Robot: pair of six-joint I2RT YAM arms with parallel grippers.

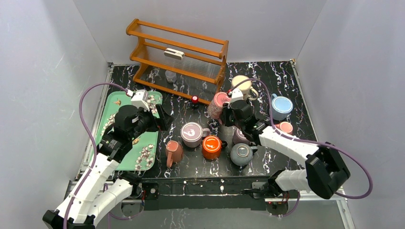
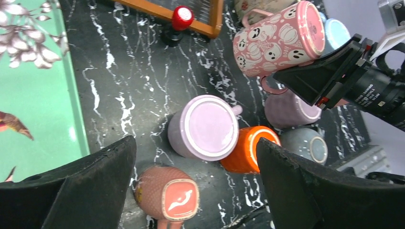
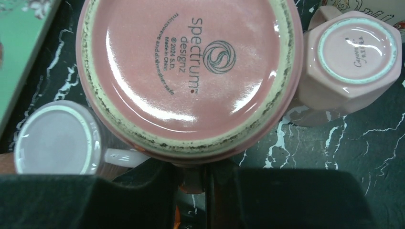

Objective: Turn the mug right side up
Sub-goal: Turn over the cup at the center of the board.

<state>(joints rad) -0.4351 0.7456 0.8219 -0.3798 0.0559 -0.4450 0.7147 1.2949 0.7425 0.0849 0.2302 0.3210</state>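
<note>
The pink mug (image 1: 217,105) with ghost and pumpkin prints hangs above the table, tipped on its side (image 2: 272,40). My right gripper (image 1: 228,113) is shut on its handle, and in the right wrist view (image 3: 193,179) the mug's base (image 3: 191,71) fills the frame, facing the camera. Off to the left, my left gripper (image 1: 162,118) hovers open over the table with nothing in it. In the left wrist view (image 2: 196,143) its two fingers straddle an upside-down lilac mug (image 2: 205,126) far below.
Several mugs crowd the middle: lilac (image 1: 192,134), orange (image 1: 211,147), salmon (image 1: 174,152), grey (image 1: 241,154), mauve (image 1: 239,136). A blue mug (image 1: 281,107) and a cream mug (image 1: 241,85) stand behind. A wooden rack (image 1: 179,57) is at the back and a green tray (image 1: 107,119) on the left.
</note>
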